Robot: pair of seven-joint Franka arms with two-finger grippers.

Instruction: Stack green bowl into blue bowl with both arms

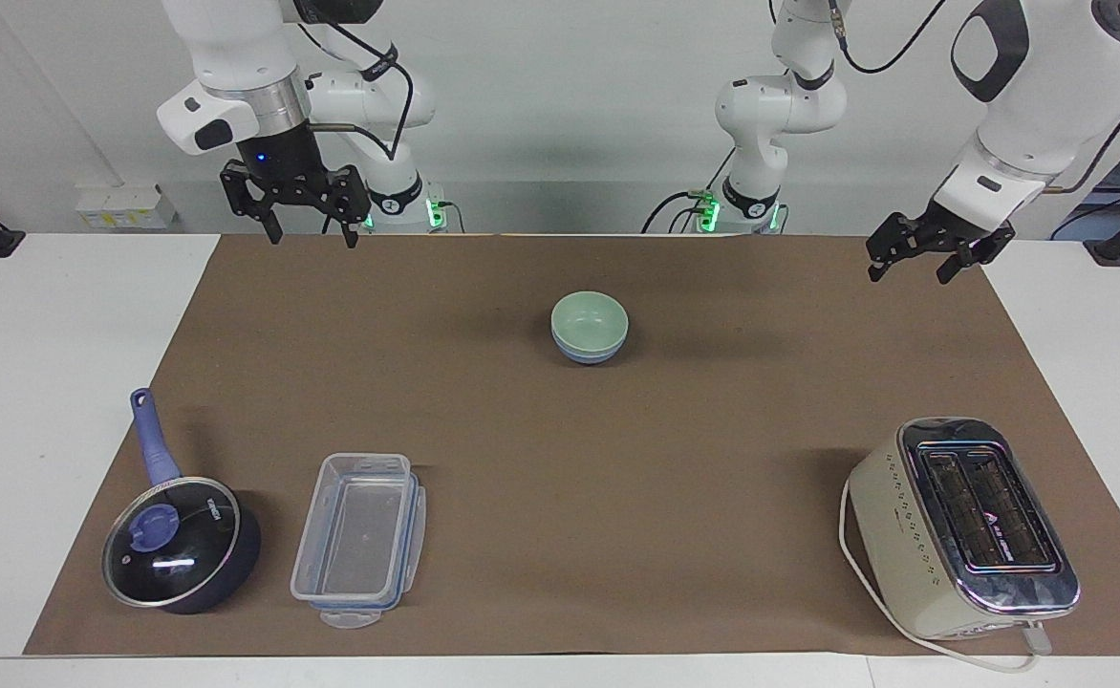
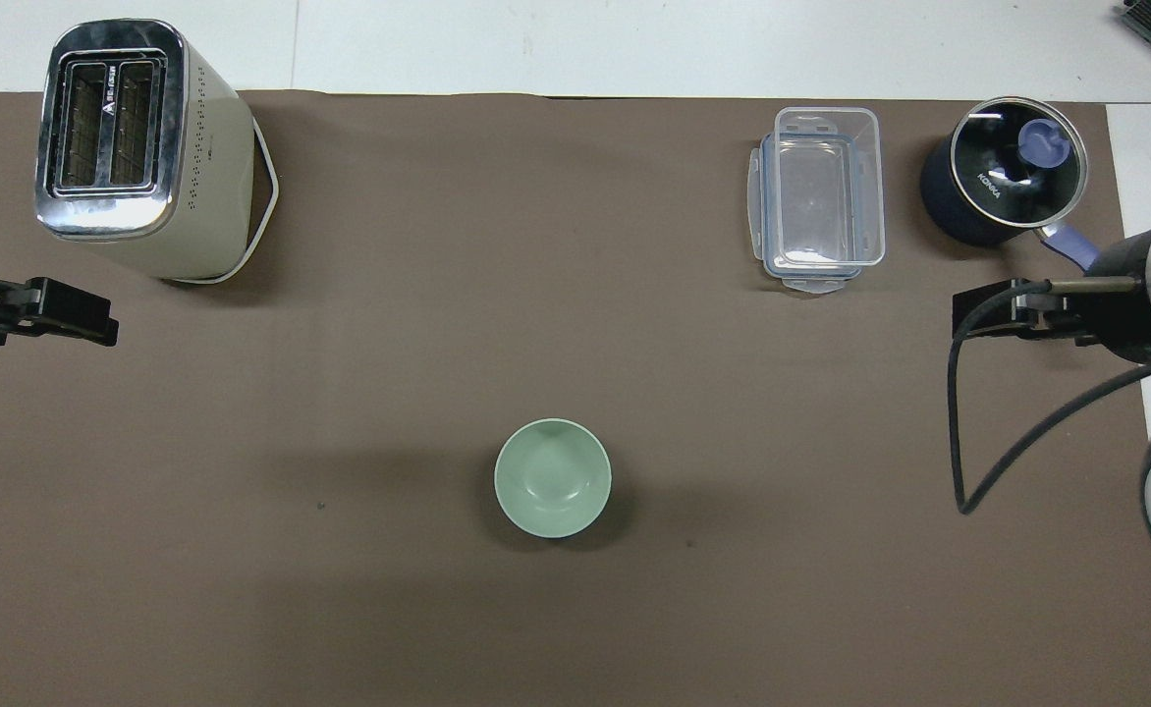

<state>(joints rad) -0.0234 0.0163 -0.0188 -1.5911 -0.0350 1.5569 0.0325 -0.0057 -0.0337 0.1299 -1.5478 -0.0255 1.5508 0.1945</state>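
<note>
Matte green bowl (image 1: 589, 319), chrome-topped toaster (image 1: 963, 527), clear plastic container (image 1: 359, 540)
</note>
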